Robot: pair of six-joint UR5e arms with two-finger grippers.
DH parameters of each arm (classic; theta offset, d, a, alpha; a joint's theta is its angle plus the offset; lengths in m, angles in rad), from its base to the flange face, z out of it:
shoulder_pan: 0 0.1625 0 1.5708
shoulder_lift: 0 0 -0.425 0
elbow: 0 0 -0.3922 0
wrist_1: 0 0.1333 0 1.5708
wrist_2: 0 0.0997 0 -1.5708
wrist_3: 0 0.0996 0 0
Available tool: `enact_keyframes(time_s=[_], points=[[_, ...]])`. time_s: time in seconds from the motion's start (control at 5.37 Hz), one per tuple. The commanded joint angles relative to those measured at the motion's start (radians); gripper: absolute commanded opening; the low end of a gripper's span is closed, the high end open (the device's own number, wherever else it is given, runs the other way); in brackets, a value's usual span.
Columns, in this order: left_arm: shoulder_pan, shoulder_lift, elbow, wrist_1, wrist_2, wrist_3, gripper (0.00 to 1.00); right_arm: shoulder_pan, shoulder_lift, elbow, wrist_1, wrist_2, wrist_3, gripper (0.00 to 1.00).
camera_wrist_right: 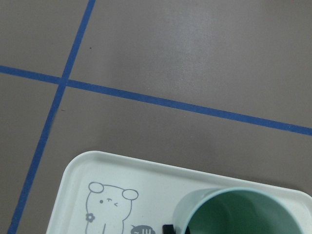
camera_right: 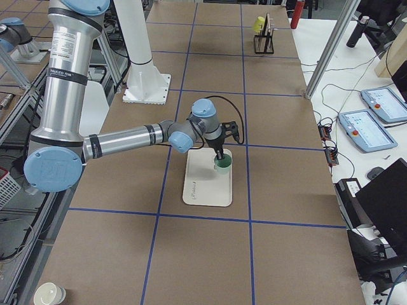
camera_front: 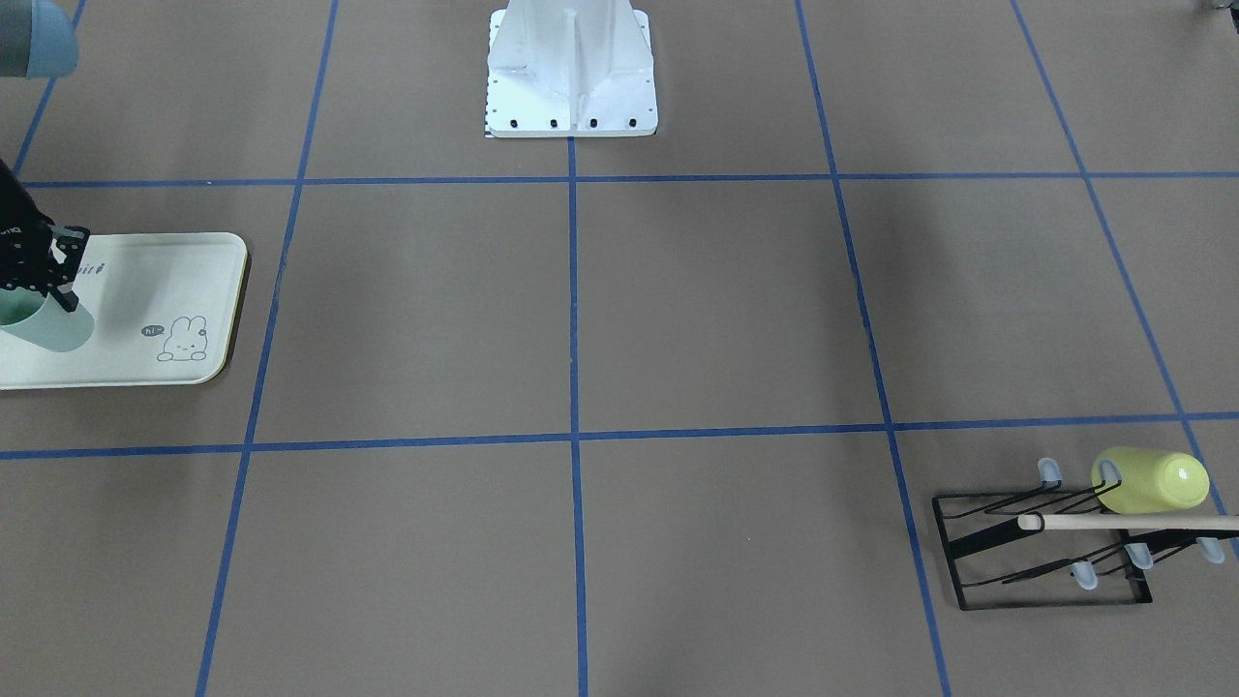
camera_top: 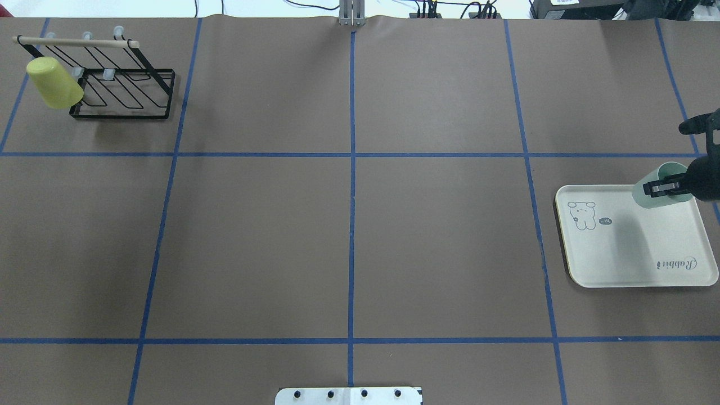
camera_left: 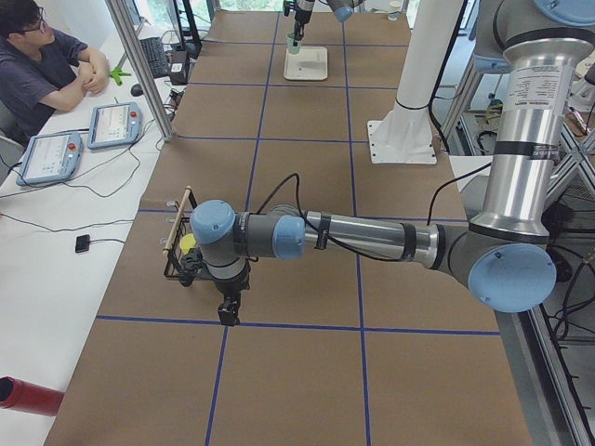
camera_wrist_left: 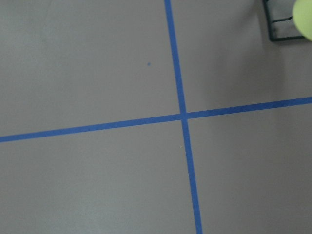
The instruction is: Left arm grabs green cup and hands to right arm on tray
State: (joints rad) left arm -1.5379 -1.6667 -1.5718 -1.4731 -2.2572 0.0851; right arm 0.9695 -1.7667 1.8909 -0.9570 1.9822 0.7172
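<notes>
The pale mint-green cup (camera_top: 652,194) stands open end up over the far corner of the cream tray (camera_top: 635,259) with the bunny drawing. My right gripper (camera_top: 665,187) is shut on the cup's rim, one finger inside and one outside. The cup (camera_front: 53,327) and the gripper (camera_front: 60,279) also show in the front-facing view, and the cup shows in the right wrist view (camera_wrist_right: 243,214) over the tray (camera_wrist_right: 146,183). I cannot tell whether the cup's base touches the tray. My left gripper (camera_left: 226,313) hangs low over bare table beside the rack; I cannot tell if it is open or shut.
A black wire rack (camera_top: 121,90) with a wooden bar stands at the far left with a yellow-green cup (camera_top: 53,83) hung on it. The robot's white base (camera_front: 571,77) stands at the table's near middle. An operator (camera_left: 46,65) sits at the side bench.
</notes>
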Motion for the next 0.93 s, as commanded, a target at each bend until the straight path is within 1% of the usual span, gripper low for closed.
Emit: enact_keyframes(time_s=[0.0, 0.19, 0.37, 0.56, 0.74], points=[[-0.001, 0.007, 0.007, -0.004, -0.002, -0.002, 1.0, -0.043, -0.016, -0.029, 0.029, -0.003, 0.028, 0.0], [-0.001, 0.007, 0.01, -0.004, -0.004, -0.007, 1.0, -0.072, -0.016, -0.035, 0.024, -0.005, 0.028, 0.0], [-0.001, 0.005, 0.012, -0.004, -0.002, -0.008, 1.0, -0.083, -0.017, -0.041, 0.024, -0.005, 0.028, 0.2], [-0.001, 0.005, 0.015, -0.004, -0.002, -0.01, 1.0, -0.083, -0.016, -0.041, 0.024, -0.006, 0.028, 0.87], [-0.001, 0.007, 0.013, -0.004, -0.004, -0.011, 1.0, -0.078, -0.019, -0.035, 0.024, -0.011, 0.028, 1.0]])
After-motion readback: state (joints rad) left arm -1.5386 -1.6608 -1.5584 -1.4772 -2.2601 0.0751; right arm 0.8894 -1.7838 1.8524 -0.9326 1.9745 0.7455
